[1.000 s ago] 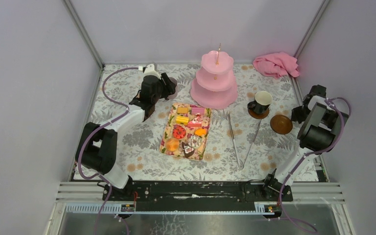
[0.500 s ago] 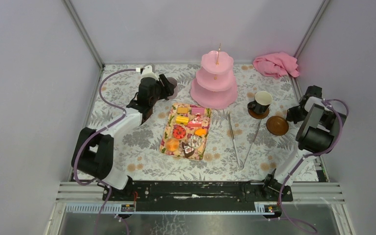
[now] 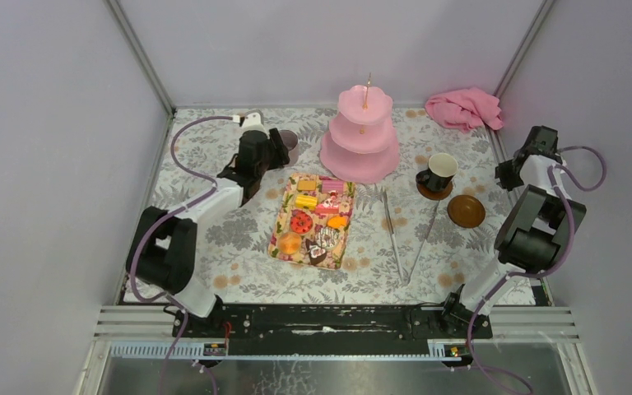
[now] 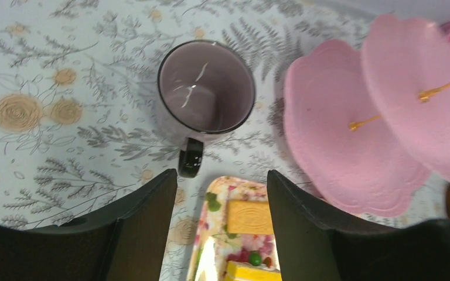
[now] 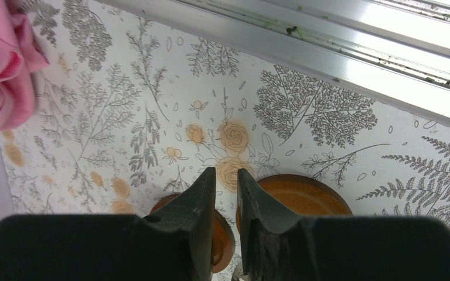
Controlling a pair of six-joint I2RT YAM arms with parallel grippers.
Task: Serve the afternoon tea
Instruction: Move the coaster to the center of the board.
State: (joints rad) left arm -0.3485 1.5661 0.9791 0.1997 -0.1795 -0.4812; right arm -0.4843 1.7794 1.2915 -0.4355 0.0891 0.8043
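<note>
L: left pincer (image 4: 221, 175) open, mug (image 4: 205, 88) handle just ahead, aligned for gripping | R: right pincer (image 5: 227, 172) barely ajar, empty, saucer (image 5: 304, 196) beneath

free table (image 3: 372, 247) strip between tray (image 3: 277, 224) and tongs (image 3: 395, 234), pink stand (image 3: 360, 156) close behind

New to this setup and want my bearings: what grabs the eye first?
The pink three-tier stand rises at the far centre, its tiers bare. Just in front of it, colourful toy cakes crowd a floral tray. A crumpled pink cloth lies in the far right corner.
</note>
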